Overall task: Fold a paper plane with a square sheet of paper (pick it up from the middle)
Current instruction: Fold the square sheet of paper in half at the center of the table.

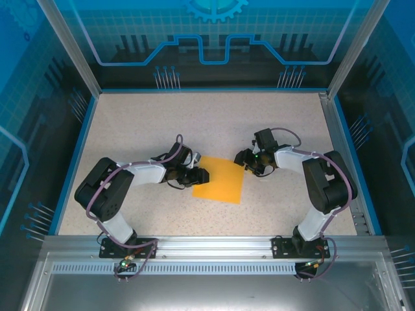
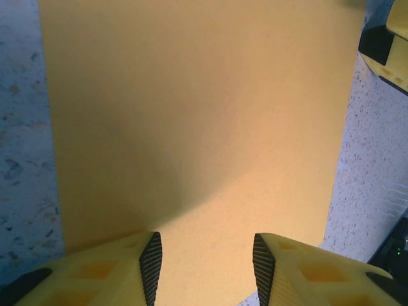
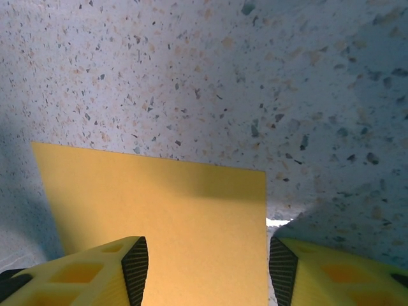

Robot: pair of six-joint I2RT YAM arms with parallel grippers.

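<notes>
Left gripper (image 2: 207,262): on my wrist feed its two yellow fingers (image 2: 151,260) stand apart, black pads facing each other, nothing pinched between them. The square sheet of paper (image 2: 197,115) passes under the gap and stretches away ahead of the tips, flat and plain orange. I cannot tell whether the tips touch it.

Right gripper (image 3: 208,268): fingers (image 3: 135,266) also apart, clamped on nothing. One corner of the sheet sits in the gap. The finger on that view's left is over paper; the other is just off the sheet's side edge, over bare speckled table (image 3: 210,76).

From the top camera, the sheet lies flat at mid-table between the two grippers. The left one is at its left edge and the right one at its far right corner. It looks about as wide as it is deep, so I can make out no long axis. Its edges are turned slightly clockwise off the table's edges. No crease visible.

Left wrist feed, upper right: a yellow finger of the right gripper shows beside the sheet's far corner.
</notes>
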